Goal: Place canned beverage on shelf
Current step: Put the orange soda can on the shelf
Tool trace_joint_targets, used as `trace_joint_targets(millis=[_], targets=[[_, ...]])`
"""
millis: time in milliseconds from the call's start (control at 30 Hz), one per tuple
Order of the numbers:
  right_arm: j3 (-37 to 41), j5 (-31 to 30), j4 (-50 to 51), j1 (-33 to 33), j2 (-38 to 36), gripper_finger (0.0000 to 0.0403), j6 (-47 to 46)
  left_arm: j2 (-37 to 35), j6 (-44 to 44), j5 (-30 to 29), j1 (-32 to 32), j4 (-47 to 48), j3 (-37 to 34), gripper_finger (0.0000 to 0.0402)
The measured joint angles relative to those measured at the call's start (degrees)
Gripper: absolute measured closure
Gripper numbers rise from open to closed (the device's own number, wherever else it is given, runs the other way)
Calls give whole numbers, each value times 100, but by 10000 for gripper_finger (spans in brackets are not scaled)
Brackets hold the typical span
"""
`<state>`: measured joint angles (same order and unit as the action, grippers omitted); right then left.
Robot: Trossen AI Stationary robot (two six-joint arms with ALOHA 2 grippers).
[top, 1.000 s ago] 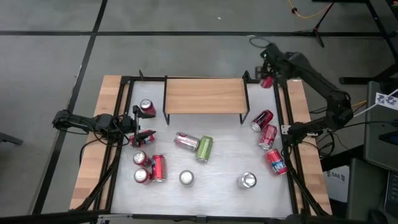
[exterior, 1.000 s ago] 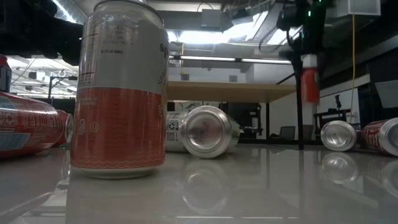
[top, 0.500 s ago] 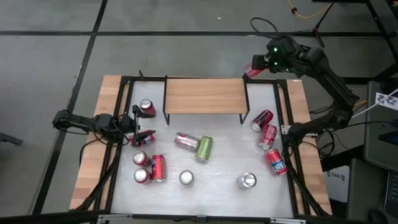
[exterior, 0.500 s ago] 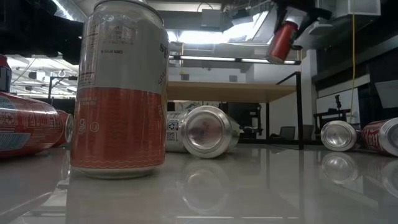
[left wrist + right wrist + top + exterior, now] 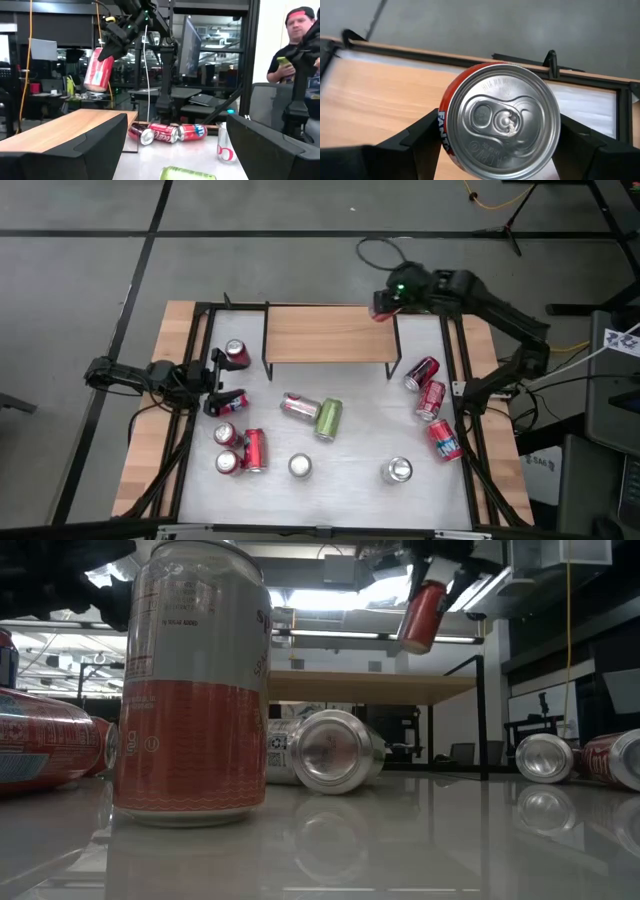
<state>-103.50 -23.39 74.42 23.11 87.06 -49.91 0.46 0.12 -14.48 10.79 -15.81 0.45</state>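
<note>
White table (image 5: 350, 450) with light-wood side edges and a black metal frame, on a grey floor crossed by dark seams. The shelf (image 5: 328, 333), a light-wood plank on thin black legs, stands at the table's far edge with its top bare. The right gripper (image 5: 388, 302) hangs above the shelf's right end, its fingers clenched on a red can (image 5: 381, 307); in the low view the red can (image 5: 421, 616) is tilted and well above the plank (image 5: 370, 689). The right wrist view shows the can's silver lid (image 5: 503, 121) between 2 dark fingers (image 5: 415, 139), over the plank's right end. The left gripper (image 5: 222, 383) waits low at the table's left side, fingers spread and holding nothing, with red cans (image 5: 236, 354) near it. Other cans lie or stand across the white surface, leaving the strip just in front of the shelf open. Beyond the table, the left wrist view shows desks, monitors and a person (image 5: 295, 45).
</note>
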Motion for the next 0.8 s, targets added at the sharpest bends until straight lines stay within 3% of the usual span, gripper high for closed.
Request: trace_joint_targets(millis=[800], targets=[[0,-197,3,357,1038,118,24,0,-13,-46,0,8,0,66]])
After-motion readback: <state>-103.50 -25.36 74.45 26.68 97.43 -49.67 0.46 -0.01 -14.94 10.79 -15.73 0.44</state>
